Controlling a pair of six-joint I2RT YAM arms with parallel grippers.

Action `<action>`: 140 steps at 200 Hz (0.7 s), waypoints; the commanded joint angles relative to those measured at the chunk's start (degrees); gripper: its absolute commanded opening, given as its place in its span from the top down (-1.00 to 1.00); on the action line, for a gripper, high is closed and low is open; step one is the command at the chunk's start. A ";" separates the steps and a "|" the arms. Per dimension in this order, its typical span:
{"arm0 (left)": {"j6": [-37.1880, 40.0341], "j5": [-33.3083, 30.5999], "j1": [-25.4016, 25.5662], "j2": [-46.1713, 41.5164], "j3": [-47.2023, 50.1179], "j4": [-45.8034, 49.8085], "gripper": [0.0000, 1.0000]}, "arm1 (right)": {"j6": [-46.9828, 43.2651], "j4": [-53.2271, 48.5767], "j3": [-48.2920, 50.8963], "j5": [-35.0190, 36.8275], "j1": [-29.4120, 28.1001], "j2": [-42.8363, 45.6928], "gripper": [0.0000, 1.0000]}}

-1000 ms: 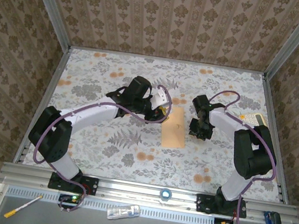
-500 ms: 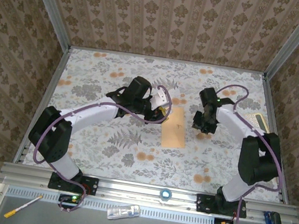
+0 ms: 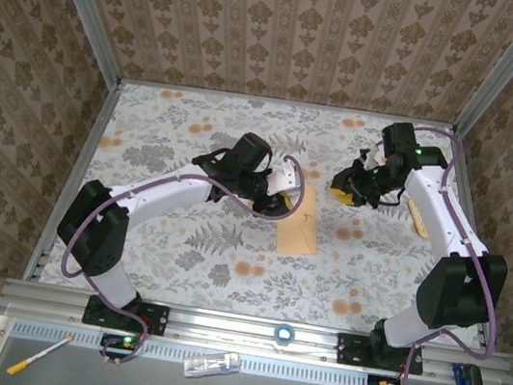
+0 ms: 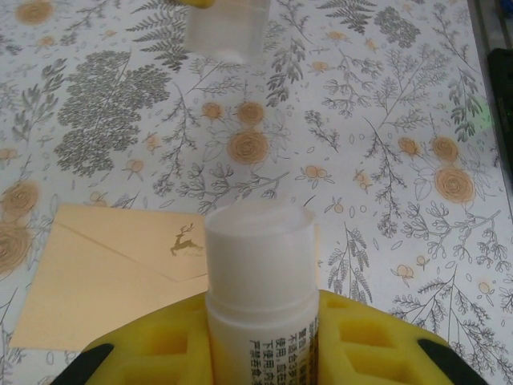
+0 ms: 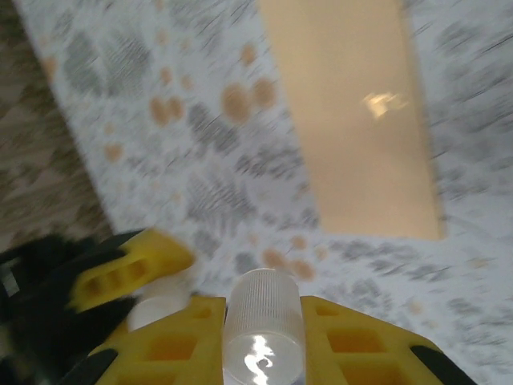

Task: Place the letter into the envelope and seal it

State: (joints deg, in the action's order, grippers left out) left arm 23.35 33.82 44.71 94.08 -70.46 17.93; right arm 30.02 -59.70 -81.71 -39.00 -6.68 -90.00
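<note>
I'm watching one envelope (image 3: 298,223) lying flat — left end effector (image 4: 260,346) clamping one glue stick (image 4: 258,241), right end effector (image 5: 264,349) clamping one clear cap (image 5: 263,309).

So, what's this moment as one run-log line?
left gripper: holds glue stick | right gripper: holds clear cap | envelope: flat on tablecloth

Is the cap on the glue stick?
No. The glue stick shows a bare white top, and the clear cap is held apart in the right gripper.
</note>
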 commanded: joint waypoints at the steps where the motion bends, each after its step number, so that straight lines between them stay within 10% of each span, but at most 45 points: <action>1: 3.87 -0.35 0.79 1.01 -2.21 3.03 1.00 | 0.01 -2.57 -0.83 -12.88 -0.18 -0.42 0.50; 140: 4.12 -0.59 1.90 1.63 -4.69 4.32 1.00 | 3.20 2.27 1.29 -14.99 -3.07 -2.35 0.50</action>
State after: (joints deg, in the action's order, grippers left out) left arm 26.24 32.99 46.24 94.89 -72.86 21.43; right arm 31.94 -58.30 -81.23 -52.62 -8.73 -90.96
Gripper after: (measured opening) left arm 0.256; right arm 0.254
